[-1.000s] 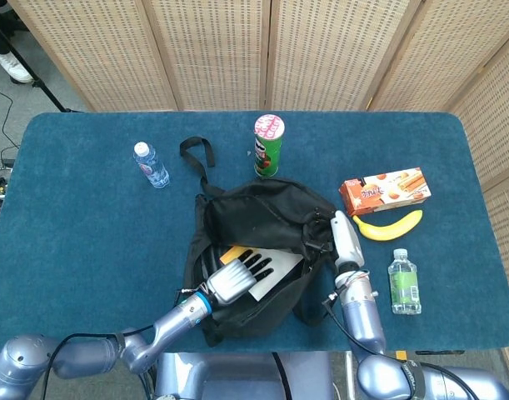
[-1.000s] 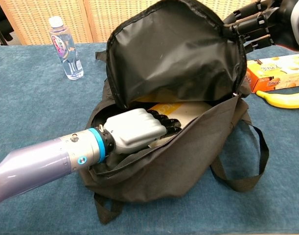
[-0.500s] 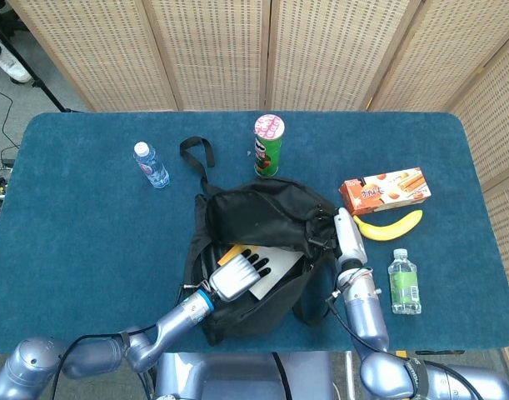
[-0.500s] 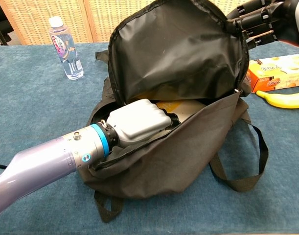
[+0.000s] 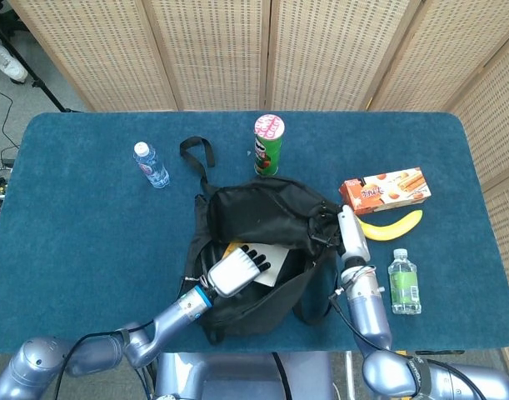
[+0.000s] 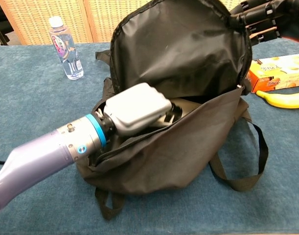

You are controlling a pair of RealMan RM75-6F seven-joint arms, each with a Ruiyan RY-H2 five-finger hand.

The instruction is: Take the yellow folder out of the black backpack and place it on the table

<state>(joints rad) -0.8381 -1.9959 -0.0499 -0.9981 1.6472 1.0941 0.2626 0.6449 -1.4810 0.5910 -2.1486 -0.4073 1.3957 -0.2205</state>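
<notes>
The black backpack (image 5: 252,218) lies at the middle of the blue table with its mouth toward me. My right hand (image 5: 350,236) grips the edge of its flap (image 6: 183,49) and holds it raised; in the chest view this hand (image 6: 264,15) is at the top right. My left hand (image 5: 236,270) reaches into the opening, its dark fingers closing around the yellow folder (image 5: 232,248), which shows a yellow corner and a pale sheet. In the chest view the left hand (image 6: 137,107) is about level at the bag's opening and hides the folder.
A water bottle (image 5: 151,164) stands at the back left and a green chips can (image 5: 268,146) just behind the bag. To the right lie a biscuit box (image 5: 384,191), a banana (image 5: 389,225) and a small green bottle (image 5: 402,282). A wicker screen runs behind the table.
My left wrist has risen and the hand has lifted toward the bag's opening, covering more of the folder. The right hand has lifted the flap slightly higher.
</notes>
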